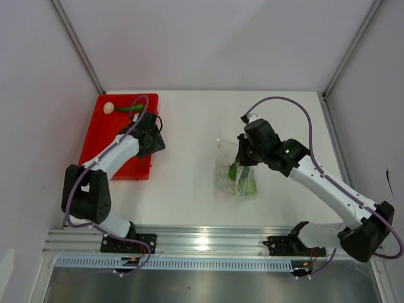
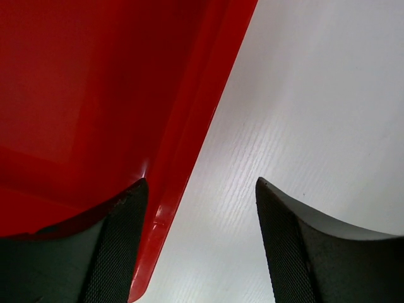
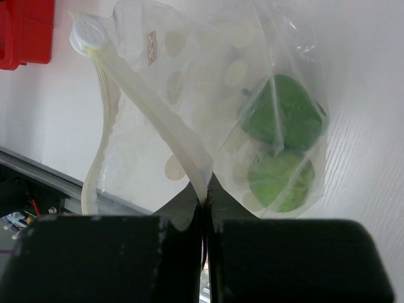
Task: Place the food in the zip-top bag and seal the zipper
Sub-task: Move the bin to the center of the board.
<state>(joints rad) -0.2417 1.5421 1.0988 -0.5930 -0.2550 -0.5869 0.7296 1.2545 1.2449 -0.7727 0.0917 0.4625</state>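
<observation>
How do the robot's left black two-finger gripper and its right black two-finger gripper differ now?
The left gripper is open, jaws wide apart; the right gripper is shut. The left gripper holds nothing; the right gripper pinches the whitish zipper strip of the clear plastic zip-top bag. The left gripper straddles the rim of the red plastic tray; the right gripper is at the bag. Both are black.

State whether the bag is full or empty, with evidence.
Partly filled: two green pieces show inside the bag; a white ball and pepper lie on the tray.
</observation>
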